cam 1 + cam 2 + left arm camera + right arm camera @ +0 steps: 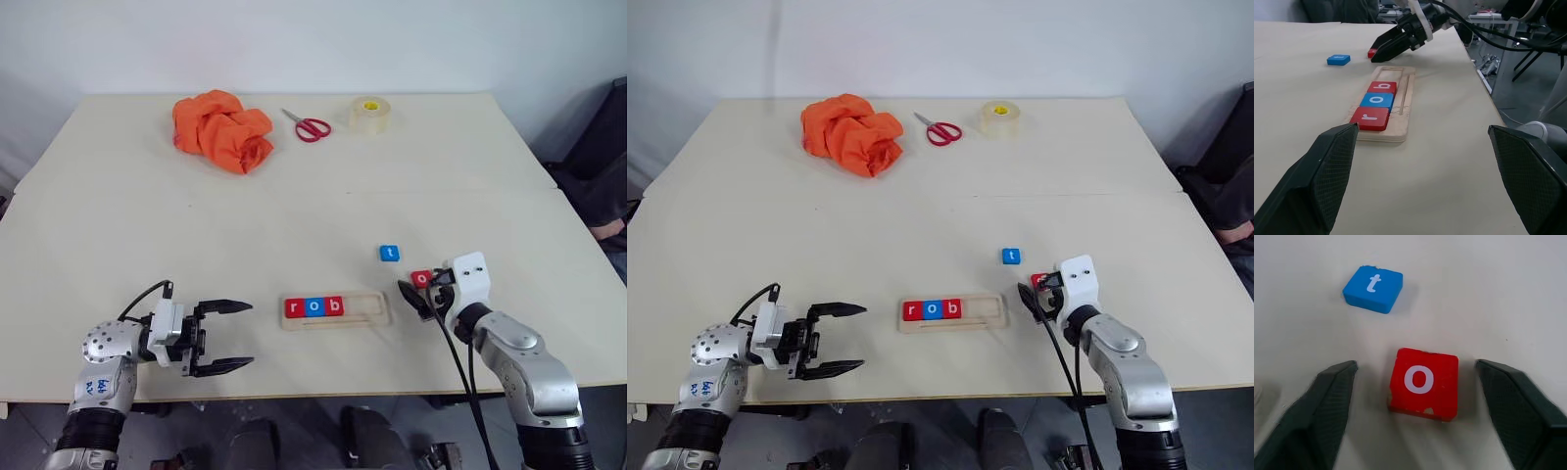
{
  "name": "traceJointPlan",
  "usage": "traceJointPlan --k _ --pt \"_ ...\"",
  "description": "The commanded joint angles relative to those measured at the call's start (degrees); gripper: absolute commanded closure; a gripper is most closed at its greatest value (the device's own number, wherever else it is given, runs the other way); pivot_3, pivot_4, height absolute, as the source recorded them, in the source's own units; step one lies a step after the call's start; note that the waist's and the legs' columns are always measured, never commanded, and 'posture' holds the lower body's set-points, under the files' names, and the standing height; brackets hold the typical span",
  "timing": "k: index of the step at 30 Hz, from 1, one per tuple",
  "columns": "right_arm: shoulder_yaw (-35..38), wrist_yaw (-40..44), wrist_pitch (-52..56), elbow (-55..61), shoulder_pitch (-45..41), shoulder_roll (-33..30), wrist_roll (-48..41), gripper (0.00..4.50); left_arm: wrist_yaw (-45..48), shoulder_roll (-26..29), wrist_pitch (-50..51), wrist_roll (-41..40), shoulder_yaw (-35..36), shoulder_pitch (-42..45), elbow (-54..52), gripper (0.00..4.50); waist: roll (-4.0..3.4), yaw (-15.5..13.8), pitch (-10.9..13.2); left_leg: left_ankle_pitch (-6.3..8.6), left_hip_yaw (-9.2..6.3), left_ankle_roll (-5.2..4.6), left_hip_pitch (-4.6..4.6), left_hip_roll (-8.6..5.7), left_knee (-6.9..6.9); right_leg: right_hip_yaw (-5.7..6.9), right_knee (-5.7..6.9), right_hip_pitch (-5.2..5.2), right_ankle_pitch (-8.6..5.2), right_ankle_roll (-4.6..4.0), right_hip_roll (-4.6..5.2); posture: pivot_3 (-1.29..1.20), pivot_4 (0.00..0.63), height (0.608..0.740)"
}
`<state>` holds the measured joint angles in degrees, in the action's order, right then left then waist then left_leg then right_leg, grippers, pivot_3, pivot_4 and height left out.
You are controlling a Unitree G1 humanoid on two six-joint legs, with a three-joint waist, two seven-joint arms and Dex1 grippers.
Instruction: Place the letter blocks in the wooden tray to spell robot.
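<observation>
The wooden tray [367,309] lies near the table's front edge. A red r [295,307], a blue o [313,306] and a red b [333,305] sit in a row in its left part. Two letter blocks lie loose to the right of it: a blue t [390,253] and a red o [1422,382]. My right gripper [1415,366] is low over the table, open, with one finger on each side of the red o and a gap to both. My left gripper [251,334] stands open to the left of the tray, pointing at it and holding nothing.
At the back of the table lie a crumpled orange cloth [223,129], red-handled scissors [309,126] and a roll of clear tape [369,114]. A dark chair [598,166] stands off the table's right edge.
</observation>
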<state>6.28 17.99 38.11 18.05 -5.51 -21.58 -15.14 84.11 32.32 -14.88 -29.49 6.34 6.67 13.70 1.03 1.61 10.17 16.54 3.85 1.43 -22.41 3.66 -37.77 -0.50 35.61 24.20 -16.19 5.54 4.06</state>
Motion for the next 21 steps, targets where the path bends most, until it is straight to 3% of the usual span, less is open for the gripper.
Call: traceJointPlan --k 1,6,15,21 --pt "0.3 -1.4 0.6 1.5 1.8 0.5 0.7 1.52 -0.5 0.2 0.4 -1.3 1.2 -0.8 -2.2 0.00 0.00 0.0 0.0 0.00 0.00 0.00 0.01 0.00 0.00 0.00 0.00 0.00 -0.02 -0.04 0.00 0.00 0.150 0.740" --pt "1.0 -3.3 -0.5 3.6 3.1 1.3 1.2 3.04 0.2 0.3 0.6 -1.3 0.9 -0.3 -1.7 0.00 0.01 -0.1 0.0 0.00 0.01 0.00 -0.01 -0.02 0.00 -0.01 -0.01 -0.01 -0.05 -0.09 0.03 0.00 0.150 0.740" --pt "3.2 -6.4 6.8 21.3 12.2 2.8 -1.8 3.03 2.8 0.2 1.1 -0.7 0.2 3.8 2.2 0.00 0.01 -0.1 0.0 0.00 0.00 0.00 0.00 -0.01 0.17 0.01 -0.06 0.02 -0.05 -0.07 -0.01 0.00 0.150 0.740" --pt "2.9 -11.0 10.1 26.4 16.6 6.6 -1.2 3.03 3.9 -0.1 1.0 -0.6 -0.6 5.9 4.3 0.00 0.02 0.1 0.0 0.00 0.01 0.00 0.06 0.03 0.36 0.00 -0.10 0.06 -0.06 -0.07 -0.09 0.00 0.150 0.740"
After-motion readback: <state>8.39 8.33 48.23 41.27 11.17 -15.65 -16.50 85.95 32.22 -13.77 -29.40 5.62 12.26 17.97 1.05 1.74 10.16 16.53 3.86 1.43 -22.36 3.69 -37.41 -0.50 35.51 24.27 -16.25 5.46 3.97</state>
